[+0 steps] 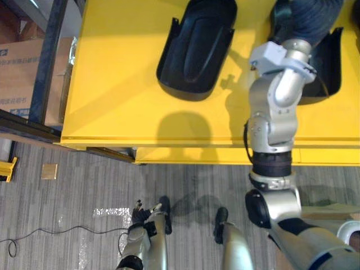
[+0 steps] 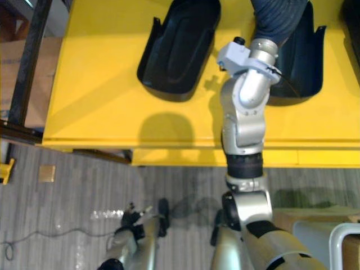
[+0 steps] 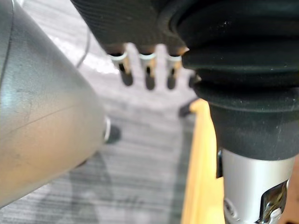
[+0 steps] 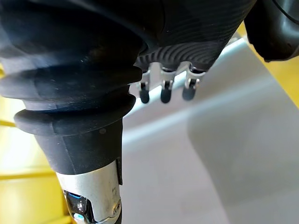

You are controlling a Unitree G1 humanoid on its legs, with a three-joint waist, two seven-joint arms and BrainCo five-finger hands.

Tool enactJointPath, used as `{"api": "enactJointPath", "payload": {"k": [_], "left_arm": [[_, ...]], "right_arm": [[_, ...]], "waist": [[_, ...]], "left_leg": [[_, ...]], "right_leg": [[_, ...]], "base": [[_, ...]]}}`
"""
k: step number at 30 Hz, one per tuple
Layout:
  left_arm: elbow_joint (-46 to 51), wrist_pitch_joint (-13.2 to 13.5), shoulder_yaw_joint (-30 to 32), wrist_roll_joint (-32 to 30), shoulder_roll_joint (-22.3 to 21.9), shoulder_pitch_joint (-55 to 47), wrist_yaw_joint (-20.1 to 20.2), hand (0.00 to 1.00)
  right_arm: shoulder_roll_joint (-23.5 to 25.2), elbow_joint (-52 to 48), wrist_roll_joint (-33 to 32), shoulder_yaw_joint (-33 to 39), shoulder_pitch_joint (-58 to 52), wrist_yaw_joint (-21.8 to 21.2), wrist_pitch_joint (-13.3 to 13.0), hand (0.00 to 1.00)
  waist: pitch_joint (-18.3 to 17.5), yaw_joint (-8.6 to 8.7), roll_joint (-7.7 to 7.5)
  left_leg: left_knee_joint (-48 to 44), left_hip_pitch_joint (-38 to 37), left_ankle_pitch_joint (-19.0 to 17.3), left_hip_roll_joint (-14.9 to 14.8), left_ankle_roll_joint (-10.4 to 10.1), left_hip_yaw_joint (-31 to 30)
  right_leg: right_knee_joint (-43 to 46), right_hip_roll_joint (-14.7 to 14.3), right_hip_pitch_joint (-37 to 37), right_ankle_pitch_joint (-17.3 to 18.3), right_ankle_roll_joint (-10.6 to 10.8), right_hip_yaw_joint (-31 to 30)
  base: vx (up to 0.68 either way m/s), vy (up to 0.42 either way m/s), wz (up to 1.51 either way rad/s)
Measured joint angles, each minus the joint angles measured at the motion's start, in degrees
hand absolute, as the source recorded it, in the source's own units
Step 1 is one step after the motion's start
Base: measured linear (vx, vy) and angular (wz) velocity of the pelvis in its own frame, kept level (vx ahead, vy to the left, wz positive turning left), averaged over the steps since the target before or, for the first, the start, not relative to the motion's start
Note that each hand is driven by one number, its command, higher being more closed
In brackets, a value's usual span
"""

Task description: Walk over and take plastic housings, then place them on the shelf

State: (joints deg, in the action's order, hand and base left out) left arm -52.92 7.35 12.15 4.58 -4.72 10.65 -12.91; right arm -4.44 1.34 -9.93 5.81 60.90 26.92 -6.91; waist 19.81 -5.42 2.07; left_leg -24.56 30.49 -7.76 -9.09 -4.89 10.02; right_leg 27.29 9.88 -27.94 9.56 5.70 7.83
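**Right hand (image 1: pixel 308 19) above the middle housing; left hand low and far off**

Right hand: reaches out over the yellow table (image 1: pixel 112 84) and hangs above the far part of the middle plastic housing (image 1: pixel 332 67). Its arm crosses that housing's near left edge. In the right wrist view the fingers (image 4: pixel 162 93) hang straight and loose with nothing between them. Whether the tips touch the surface below cannot be told.

Left hand (image 1: pixel 143 214): down beside the robot over the grey floor (image 1: pixel 84 191), fingers relaxed and empty, on the near side of the table's edge and well apart from the housings.

Housings: three black shells lie on the table top.
- The left plastic housing (image 1: pixel 197 48) lies free, with no hand near it.
- The left and middle shells have their long axes running away from the robot, rounded end near.

Judgement:
- The right hand is by far the nearer, and its target lies directly beneath it.
- The hand comes in roughly along the shell's long axis, so closing on a side wall would likely need the fingers across the narrow width.
- Pickup is not yet made.
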Motion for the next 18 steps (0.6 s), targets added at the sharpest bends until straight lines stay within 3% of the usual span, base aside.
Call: {"api": "enactJointPath", "payload": {"k": [18], "left_arm": [[-0.06,0.05,-0.01,0.12,0.0,0.03,0.14,0.0]], "right_arm": [[-0.11,9.52,-5.15,-0.37,1.59,-3.56,0.76,0.0]], "waist": [[0.32,0.01,0.03]], "left_leg": [[0.02,0.47,0.02,0.03,0.01,-0.21]], "right_leg": [[-0.08,-0.12,0.0,-0.01,-0.01,0.05]], "base": [[0.0,0.001,0.0]]}}
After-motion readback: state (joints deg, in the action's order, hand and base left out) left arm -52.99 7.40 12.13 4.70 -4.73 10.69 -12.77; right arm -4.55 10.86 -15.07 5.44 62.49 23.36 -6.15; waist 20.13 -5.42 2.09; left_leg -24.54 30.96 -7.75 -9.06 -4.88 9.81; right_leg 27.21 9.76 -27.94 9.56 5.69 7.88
